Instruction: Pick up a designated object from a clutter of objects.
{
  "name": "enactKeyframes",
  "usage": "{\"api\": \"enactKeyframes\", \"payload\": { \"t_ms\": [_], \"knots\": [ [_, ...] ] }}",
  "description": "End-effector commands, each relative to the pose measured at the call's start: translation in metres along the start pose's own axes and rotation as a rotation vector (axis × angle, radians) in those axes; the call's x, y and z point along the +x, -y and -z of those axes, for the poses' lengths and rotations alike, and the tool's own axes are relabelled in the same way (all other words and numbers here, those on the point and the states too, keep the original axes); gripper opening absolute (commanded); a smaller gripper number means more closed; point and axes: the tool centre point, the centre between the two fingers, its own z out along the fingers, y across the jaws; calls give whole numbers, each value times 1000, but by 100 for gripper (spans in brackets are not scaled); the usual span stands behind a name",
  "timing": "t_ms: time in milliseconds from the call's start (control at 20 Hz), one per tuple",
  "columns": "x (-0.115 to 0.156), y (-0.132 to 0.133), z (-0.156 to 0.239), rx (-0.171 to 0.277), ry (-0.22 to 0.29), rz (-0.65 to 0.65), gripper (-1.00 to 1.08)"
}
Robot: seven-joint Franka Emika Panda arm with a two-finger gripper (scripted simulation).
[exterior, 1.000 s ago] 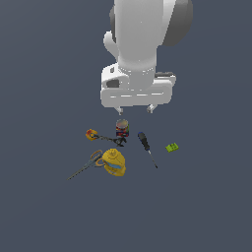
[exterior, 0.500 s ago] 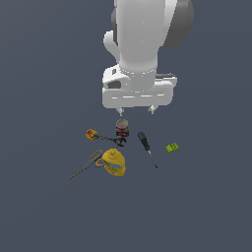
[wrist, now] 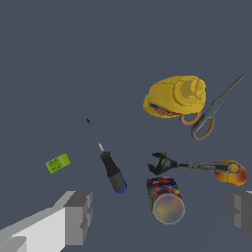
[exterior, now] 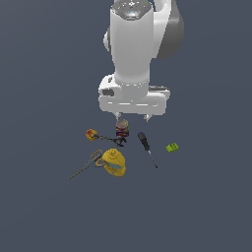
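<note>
Hovering spread wide and empty, the gripper (wrist: 160,216) is seen above the dark red can (wrist: 165,200), just beside the black wrench (wrist: 189,165).

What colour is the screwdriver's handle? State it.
The screwdriver has a black handle with a blue end cap; the wrist view shows it best.

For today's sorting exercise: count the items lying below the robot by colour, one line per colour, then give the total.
Black: 2 (wrench, screwdriver)
Yellow: 1 (hard hat)
Orange: 2 (ball, scissors)
Dark red: 1 (can)
Green: 1 (brick)
Total: 7
</note>
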Motion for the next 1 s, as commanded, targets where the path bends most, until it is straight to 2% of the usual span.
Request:
{"api": "enactKeyframes", "payload": {
  "t_ms": [0,950],
  "knots": [
    [1,-5,-10,2,0,-67,100],
    [-5,-57,-97,6,-5,-670,100]
  ]
}}
